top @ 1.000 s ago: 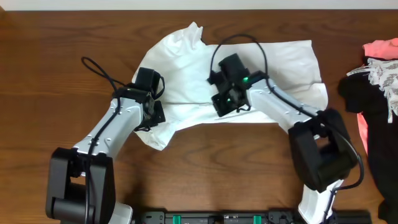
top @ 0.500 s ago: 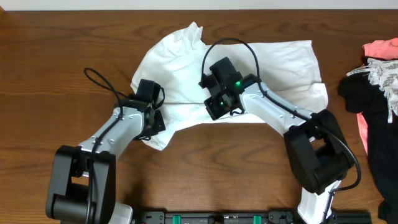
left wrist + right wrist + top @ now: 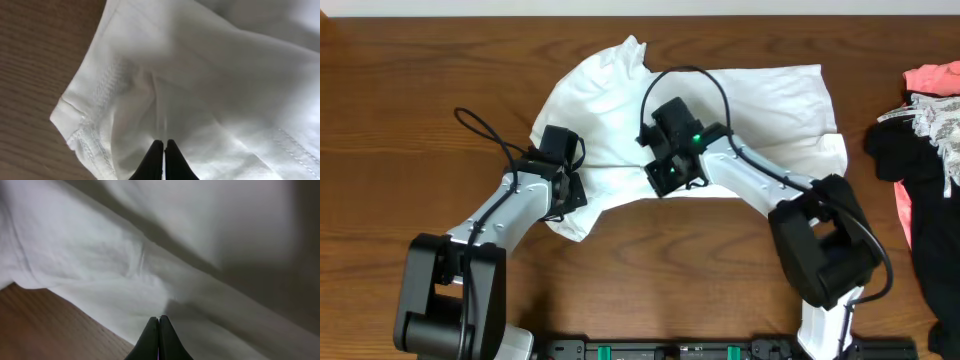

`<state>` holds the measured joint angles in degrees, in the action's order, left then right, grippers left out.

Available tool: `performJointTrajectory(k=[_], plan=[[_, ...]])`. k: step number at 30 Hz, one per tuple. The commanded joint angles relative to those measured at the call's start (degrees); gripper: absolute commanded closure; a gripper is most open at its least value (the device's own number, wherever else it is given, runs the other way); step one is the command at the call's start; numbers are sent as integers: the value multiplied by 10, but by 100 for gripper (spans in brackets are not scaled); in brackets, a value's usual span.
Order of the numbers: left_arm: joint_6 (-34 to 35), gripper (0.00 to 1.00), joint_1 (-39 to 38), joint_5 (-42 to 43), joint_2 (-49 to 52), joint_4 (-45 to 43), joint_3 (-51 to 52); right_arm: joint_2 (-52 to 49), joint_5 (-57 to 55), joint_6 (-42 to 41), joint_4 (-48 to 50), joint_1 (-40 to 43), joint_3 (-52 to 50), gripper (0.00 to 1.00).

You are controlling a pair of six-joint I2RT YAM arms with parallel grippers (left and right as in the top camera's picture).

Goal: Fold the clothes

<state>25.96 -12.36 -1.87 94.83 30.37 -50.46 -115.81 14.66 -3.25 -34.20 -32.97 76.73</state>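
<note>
My left gripper and right gripper are shut and empty over the plain white soft T-shirt; once they grip it, uneven pulling could slip one thin fold free and bunch it.

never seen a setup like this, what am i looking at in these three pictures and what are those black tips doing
These are two robot arms at a wooden table. The wide picture is from a camera overhead; each close-up is from a camera on one wrist, looking along its fingers. A white T-shirt lies crumpled on the table, with black and pink clothes at the right edge. The left gripper and right gripper are both shut, neither holding the T-shirt's cloth.
</note>
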Motion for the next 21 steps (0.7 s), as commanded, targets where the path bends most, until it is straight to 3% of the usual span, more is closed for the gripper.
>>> performJointTrajectory(k=[1, 10, 21], plan=[[10, 94, 4, -3, 11, 1, 7, -16, 3, -14, 2, -4, -7, 99], [10, 94, 4, -3, 56, -4, 7, -16, 3, -14, 12, -4, -7, 99], [9, 94, 4, -3, 61, -5, 7, -16, -57, -36, 99, -4, -7, 99]])
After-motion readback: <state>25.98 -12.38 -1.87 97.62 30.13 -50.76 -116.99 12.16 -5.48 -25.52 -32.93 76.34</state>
